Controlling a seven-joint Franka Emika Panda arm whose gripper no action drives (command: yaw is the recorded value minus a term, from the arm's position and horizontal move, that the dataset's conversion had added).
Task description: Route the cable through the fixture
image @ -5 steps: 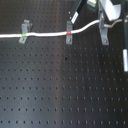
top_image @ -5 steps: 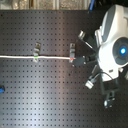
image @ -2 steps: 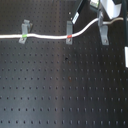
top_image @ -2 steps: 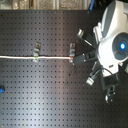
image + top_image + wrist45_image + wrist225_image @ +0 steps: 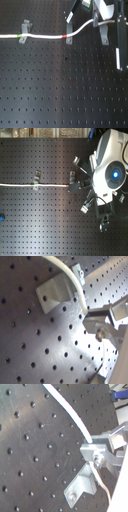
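The cable (image 5: 45, 36) is a white cord that runs in from the first exterior view's left. Its green band (image 5: 20, 36) sits at the first metal fixture clip (image 5: 24, 29), and its red band (image 5: 65, 36) at the second clip (image 5: 70, 27). Past that clip the cable curves upward to my gripper (image 5: 96, 20), which is shut on it just above a third clip (image 5: 103, 35). In both wrist views the cable (image 5: 70, 414) passes a bracket (image 5: 55, 288) and runs between the metal fingers (image 5: 100, 454). The second exterior view shows the cable (image 5: 25, 185) straight, running to the gripper (image 5: 76, 184).
Everything sits on a black perforated board (image 5: 60, 90). The arm's large white body (image 5: 110, 173) hangs over the board on the second exterior view's right. A small blue object (image 5: 1, 218) lies at the second exterior view's left edge.
The arm has shifted only slightly, still holding the cable. The cable still lies along the first two clips as before.
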